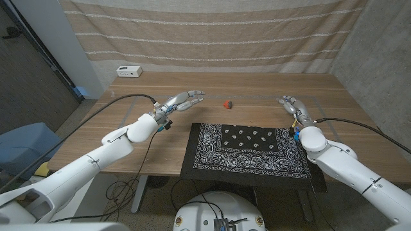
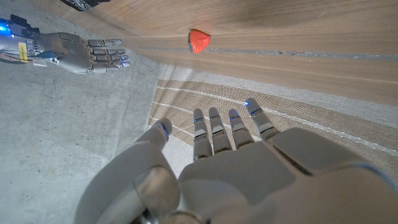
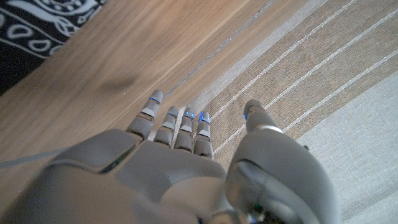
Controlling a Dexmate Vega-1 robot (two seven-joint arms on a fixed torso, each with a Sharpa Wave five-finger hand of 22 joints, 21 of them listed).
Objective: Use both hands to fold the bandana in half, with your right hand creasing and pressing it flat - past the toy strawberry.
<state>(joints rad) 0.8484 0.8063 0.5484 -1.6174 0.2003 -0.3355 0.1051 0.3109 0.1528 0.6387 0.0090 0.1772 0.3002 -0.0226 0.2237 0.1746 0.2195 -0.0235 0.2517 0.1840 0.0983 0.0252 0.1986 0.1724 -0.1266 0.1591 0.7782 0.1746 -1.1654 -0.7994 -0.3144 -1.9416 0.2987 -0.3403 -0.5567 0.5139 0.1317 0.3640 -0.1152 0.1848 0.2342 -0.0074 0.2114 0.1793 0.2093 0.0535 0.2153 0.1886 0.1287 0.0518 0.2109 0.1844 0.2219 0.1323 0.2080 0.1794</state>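
Wooden table (image 1: 257, 86), with the black paisley bandana (image 1: 247, 149) lying flat at its near edge; the front hem hung over the edge and was partly cut off from sight. Your left hand (image 1: 182, 101) hovered beyond the bandana's left corner, fingers extended and apart, holding nothing. Your right hand (image 1: 294, 106) stood past the right corner, fingers likewise straight and empty. The toy strawberry (image 1: 227, 103) sat between the hands, apart from the cloth; its detail was too small to resolve.

No text, label or number can be read anywhere.
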